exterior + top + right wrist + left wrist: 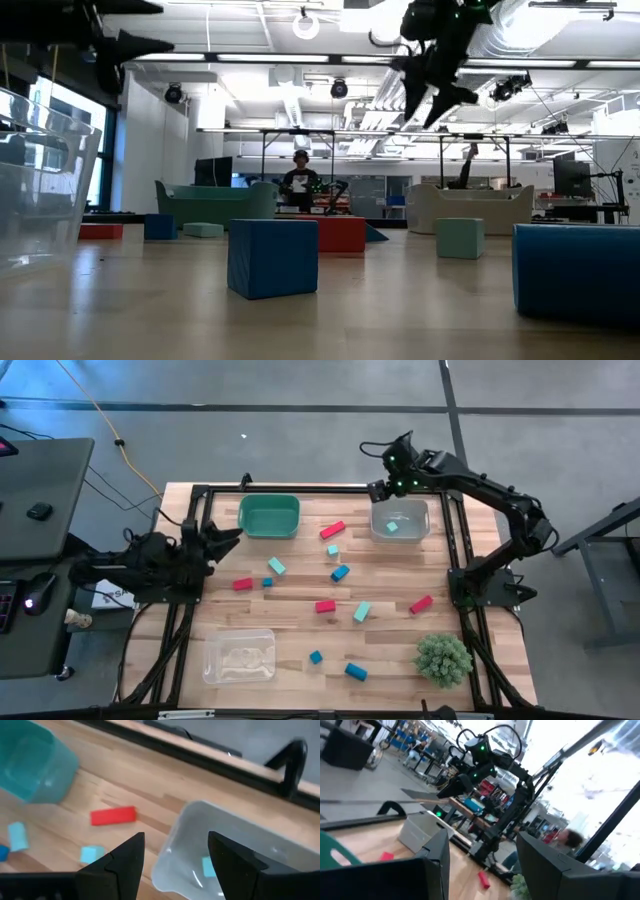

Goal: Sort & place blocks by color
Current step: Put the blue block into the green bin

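No brand or label can be read anywhere; a white tag with dark lettering (118, 597) under the left arm is too small to make out.

The blocks lie scattered across the bare wooden table (300, 660). A red bar (332, 530) lies just right of the green plastic bin (269, 516), its long axis slanting up toward the far right. A second red bar (421, 604) near the right edge slants the same way, while a third red bar (325, 606) in the middle lies nearly left-to-right. A small red block (242, 584) sits toward the left. A light teal bar (362, 611) is tilted beside the middle red one. A blue bar (356, 671) lies at the near side, close to the spiky green plant ball (443, 658). One light teal cube (393, 528) rests inside the far clear plastic bin (400, 520).

The right gripper (381, 487) hangs above that clear bin's far left corner, fingers apart, holding nothing. The left gripper (232, 536) waits at the left edge beside the green bin, fingers spread, empty. Another clear plastic bin (240, 656) stands near left.
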Robot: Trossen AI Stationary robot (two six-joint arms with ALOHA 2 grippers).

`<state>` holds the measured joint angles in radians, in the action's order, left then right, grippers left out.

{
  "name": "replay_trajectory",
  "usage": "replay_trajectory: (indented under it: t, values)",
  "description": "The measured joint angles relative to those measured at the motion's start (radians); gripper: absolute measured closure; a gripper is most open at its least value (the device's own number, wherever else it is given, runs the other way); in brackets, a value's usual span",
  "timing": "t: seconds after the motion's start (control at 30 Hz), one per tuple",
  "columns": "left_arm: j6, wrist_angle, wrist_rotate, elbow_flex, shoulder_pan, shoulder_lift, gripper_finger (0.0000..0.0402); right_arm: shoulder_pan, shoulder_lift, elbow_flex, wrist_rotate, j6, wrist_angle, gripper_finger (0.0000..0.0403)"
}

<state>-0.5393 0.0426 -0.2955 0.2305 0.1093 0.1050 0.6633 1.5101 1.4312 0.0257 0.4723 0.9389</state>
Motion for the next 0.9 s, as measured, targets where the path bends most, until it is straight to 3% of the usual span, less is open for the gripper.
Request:
replay_trajectory:
  t: [0.33,0.5,0.67,0.9]
  values:
    - [0.064,-0.301,0.001,0.253,0.000,0.276,0.0249,-0.050,0.000,0.158,0.000,-0.003,0.043,0.0194]
    - [0.087,-0.466,0.051,0.348,0.000,0.435,0.0249,-0.082,0.000,0.198,0.020,-0.003,0.043,0.0194]
    - [0.118,-0.487,0.102,0.371,0.000,0.597,0.0249,-0.109,0.000,0.199,0.079,-0.002,0.059,0.0194]
    - [0.124,-0.488,0.134,0.372,0.000,0.765,0.0249,-0.115,0.000,0.199,0.079,-0.003,0.078,0.0194]
